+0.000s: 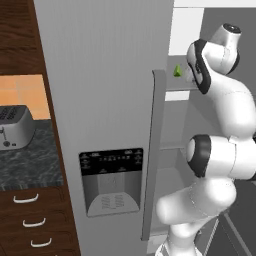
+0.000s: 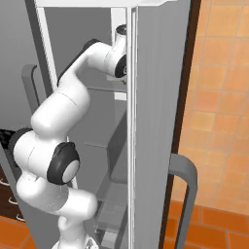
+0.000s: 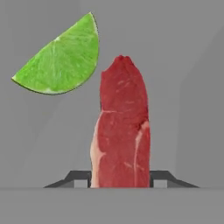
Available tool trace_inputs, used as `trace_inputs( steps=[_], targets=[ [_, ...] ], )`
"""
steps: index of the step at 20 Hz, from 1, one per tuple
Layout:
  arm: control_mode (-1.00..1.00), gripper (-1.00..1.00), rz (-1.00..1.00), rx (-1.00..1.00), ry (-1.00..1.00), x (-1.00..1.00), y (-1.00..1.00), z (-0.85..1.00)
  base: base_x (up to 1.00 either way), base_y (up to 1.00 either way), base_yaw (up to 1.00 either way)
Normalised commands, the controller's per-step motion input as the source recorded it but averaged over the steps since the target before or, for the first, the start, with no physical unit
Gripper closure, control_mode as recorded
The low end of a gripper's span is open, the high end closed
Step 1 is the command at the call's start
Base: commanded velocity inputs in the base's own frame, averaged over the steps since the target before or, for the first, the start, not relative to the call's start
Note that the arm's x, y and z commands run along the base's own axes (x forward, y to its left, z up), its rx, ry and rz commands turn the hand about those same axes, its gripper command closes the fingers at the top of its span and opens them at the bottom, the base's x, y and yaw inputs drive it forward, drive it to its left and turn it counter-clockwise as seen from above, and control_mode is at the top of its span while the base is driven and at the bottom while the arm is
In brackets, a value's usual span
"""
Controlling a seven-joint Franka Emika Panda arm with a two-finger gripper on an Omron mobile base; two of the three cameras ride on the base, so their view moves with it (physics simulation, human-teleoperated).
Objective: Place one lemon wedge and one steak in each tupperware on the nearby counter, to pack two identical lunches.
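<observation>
In the hand view a raw red steak lies lengthwise on a grey fridge shelf. My gripper is shut on the steak's near end, one dark fingertip pressing each side. A green lemon wedge rests on the same shelf, up and left of the steak and apart from it. From the left base view the wedge shows on a high shelf inside the fridge, just beside my hand. The speckled counter is off to the left. Both tupperware trays are out of view.
My arm reaches between the fridge's closed left door with its dispenser panel and the open right door, whose edge is close to my wrist. A silver toaster stands on the counter. Lower fridge shelves and drawers lie under my arm.
</observation>
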Motion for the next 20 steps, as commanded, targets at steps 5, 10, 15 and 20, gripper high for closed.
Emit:
trace_inputs(
  steps=[5,10,15,20],
  targets=[
    [-1.00,1.00,-0.07,0.11,0.16,-1.00,0.00,0.21,0.00,0.00,0.00],
    [-1.00,1.00,-0.03,0.12,0.37,-1.00,0.00,0.09,0.00,0.00,0.00],
    [-1.00,1.00,-0.01,0.00,0.02,-1.00,0.03,-0.49,0.00,0.00,0.00],
    [-1.00,1.00,0.00,-0.01,-0.02,-1.00,0.34,-0.93,0.00,0.00,0.00]
  ],
)
